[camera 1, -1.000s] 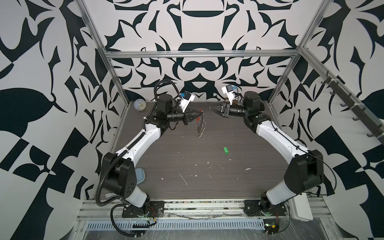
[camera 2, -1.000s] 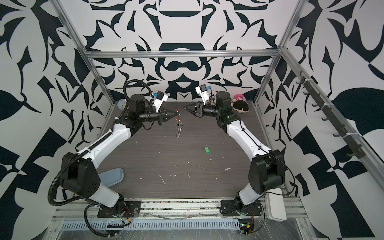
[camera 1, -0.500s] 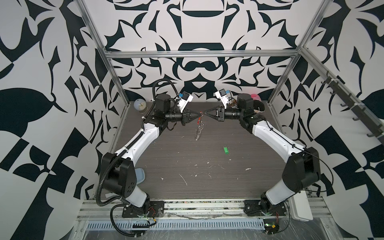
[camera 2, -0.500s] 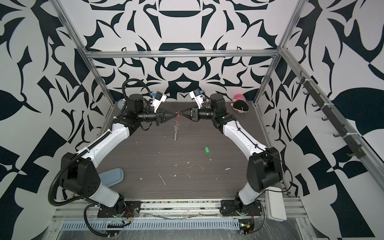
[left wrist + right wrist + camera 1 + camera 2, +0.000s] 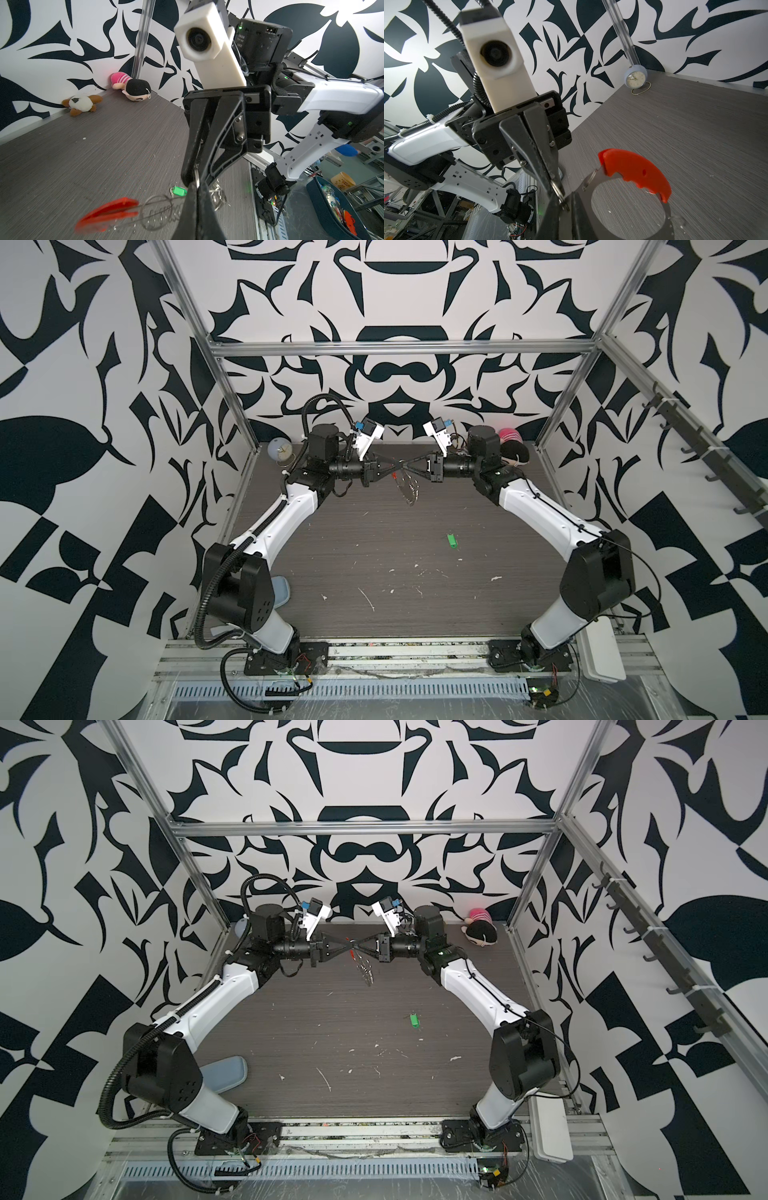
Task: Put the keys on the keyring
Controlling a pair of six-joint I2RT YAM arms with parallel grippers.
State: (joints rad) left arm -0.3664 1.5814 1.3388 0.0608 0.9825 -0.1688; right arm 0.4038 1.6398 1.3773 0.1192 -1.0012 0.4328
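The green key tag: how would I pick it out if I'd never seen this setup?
Start at the dark wood-grain table. Right of its middle lies the green key tag, flat and alone. Nothing else there is bright green; the silver keyring hangs farther back.

Keyring (image 5: pixel 633 168): shiny metal wire, glossy orange plastic piece. Keys (image 5: pixel 451 541): glossy green plastic. Table (image 5: pixel 332 556): matt woodgrain.

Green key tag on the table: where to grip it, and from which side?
Pinch the tag across its long edges, mid-body, coming straight down from above. It lies flat on the table with nothing beside it, so the top is the open approach. Its narrow width should suit the jaws, and that grip leaves its ring end free for threading.
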